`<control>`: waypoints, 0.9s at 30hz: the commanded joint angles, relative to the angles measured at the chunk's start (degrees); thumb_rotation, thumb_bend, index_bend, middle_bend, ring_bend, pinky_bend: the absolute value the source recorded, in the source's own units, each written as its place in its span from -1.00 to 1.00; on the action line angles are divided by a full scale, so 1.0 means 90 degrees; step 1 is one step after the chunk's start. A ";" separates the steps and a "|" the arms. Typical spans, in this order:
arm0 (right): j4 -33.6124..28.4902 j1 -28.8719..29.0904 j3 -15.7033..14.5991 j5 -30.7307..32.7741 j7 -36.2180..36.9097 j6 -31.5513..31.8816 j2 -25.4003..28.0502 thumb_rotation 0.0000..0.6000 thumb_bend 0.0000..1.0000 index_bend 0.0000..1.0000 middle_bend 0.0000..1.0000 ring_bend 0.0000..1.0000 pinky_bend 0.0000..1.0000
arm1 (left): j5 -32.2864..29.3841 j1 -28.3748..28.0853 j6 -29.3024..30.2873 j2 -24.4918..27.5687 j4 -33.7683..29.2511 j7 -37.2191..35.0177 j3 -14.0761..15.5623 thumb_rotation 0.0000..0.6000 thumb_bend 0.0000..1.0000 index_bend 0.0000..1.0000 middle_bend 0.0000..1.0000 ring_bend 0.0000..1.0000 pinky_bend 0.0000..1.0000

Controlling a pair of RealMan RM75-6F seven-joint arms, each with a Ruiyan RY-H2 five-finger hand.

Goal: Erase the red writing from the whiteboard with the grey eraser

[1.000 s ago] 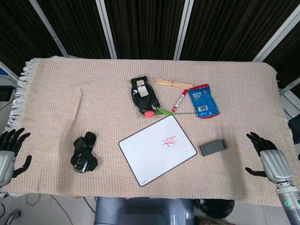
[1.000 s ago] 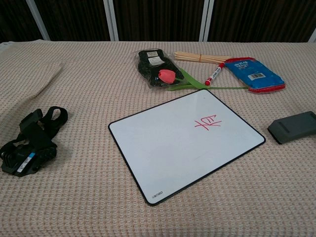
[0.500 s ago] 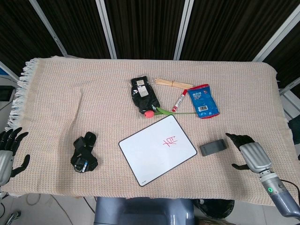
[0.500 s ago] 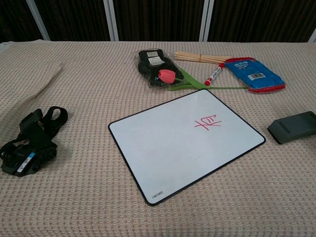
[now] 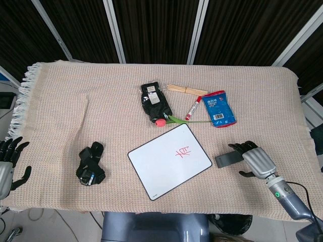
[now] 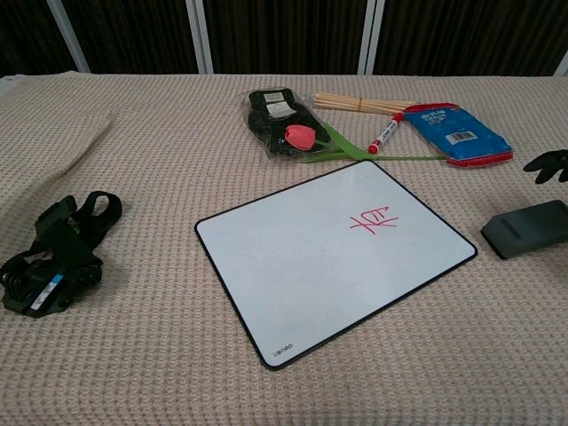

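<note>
A white whiteboard (image 5: 169, 161) (image 6: 333, 251) with a black rim lies tilted near the table's front, with red writing (image 5: 183, 151) (image 6: 374, 218) on its right half. The grey eraser (image 5: 226, 159) (image 6: 527, 228) lies flat just right of the board. My right hand (image 5: 254, 159) hovers over the eraser's right end with fingers spread, holding nothing; only its fingertips (image 6: 550, 163) show at the chest view's right edge. My left hand (image 5: 7, 166) hangs open off the table's left edge.
A black strap bundle (image 5: 91, 164) (image 6: 53, 254) lies at the front left. Behind the board sit a black packet (image 5: 155, 102), a red tulip (image 6: 302, 136), wooden sticks (image 5: 186, 90), a red marker (image 5: 192, 108) and a blue snack bag (image 5: 218, 108). A beige cloth (image 5: 75, 101) covers the table.
My right hand has moved left from the table's right edge to just over the eraser's right end. The left hand has not moved. Board and eraser have not moved.
</note>
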 commanded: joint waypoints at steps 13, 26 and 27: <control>0.0557 0.0402 -0.0094 -0.0012 0.0140 -0.0210 -0.0407 1.00 -0.33 -0.43 -0.36 -0.37 -0.61 | -0.0054 0.0021 0.0016 -0.0011 -0.0008 0.0039 -0.0024 1.00 -0.23 -0.70 -0.93 -1.00 -0.93; 0.0705 0.0574 -0.0211 0.0094 0.0019 -0.0338 -0.0572 1.00 -0.23 -0.23 -0.18 -0.20 -0.49 | -0.0097 0.0022 0.0013 -0.0020 -0.0026 0.0053 -0.0056 1.00 -0.23 -0.68 -0.93 -1.00 -0.93; 0.0701 0.0582 -0.0219 0.0106 0.0005 -0.0352 -0.0572 1.00 -0.23 -0.21 -0.17 -0.18 -0.47 | -0.0099 0.0022 0.0012 -0.0019 -0.0027 0.0056 -0.0056 1.00 -0.23 -0.68 -0.93 -1.00 -0.93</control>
